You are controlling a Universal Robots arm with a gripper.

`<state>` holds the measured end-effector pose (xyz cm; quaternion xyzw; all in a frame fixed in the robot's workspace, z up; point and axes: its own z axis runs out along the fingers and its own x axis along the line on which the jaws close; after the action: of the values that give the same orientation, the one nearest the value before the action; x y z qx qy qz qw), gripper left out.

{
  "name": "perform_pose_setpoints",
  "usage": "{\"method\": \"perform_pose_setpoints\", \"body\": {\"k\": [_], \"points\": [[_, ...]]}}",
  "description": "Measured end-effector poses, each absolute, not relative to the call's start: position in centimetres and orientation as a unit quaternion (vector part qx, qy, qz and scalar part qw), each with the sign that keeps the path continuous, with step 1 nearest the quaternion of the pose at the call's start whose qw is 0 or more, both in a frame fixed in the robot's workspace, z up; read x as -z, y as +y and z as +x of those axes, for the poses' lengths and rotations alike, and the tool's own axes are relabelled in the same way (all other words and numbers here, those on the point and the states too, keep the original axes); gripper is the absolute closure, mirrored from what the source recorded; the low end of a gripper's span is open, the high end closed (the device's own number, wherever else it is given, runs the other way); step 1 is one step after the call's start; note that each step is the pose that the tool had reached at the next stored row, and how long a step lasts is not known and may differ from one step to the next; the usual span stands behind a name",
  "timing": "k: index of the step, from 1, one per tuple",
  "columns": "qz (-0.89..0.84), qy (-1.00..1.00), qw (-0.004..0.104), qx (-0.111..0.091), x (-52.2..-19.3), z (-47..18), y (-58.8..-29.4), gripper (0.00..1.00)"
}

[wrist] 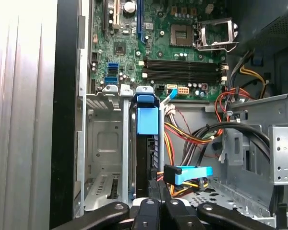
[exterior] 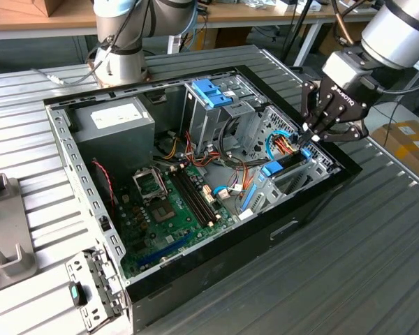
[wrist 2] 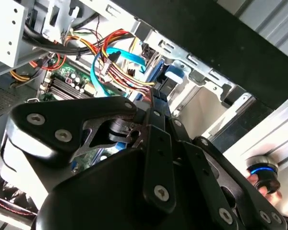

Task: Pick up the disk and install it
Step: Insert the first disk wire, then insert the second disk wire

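Observation:
The disk (exterior: 286, 165) stands on edge in the drive bay at the exterior view's right end of the open computer case. Its blue rail shows in both wrist views (wrist: 147, 120) (wrist 2: 172, 77). My gripper (exterior: 309, 134) hangs just above the disk's right end in the exterior view, pointing down into the case. Its fingers are shut together with no gap, and their tips (wrist: 159, 186) (wrist 2: 156, 98) sit at or on the disk's edge. I cannot tell whether they touch it.
A blue data cable (wrist: 189, 172) and bundled wires lie right beside the disk. An empty metal bay (wrist: 103, 143) is on its other side. The case also holds the tall cage with its blue bracket (exterior: 211, 94), the power-supply box (exterior: 115, 122) and the motherboard (exterior: 167, 202).

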<state>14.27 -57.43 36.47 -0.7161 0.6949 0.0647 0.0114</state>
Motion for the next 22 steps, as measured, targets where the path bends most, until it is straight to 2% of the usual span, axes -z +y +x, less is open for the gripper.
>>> {"method": "perform_pose_setpoints", "body": {"k": [9, 22], "points": [[-0.716, 0.695, 0.008, -0.068, -36.5, 17.0, -57.3, 0.89], [-0.716, 0.695, 0.008, -0.068, -36.5, 17.2, -57.3, 0.89]]}}
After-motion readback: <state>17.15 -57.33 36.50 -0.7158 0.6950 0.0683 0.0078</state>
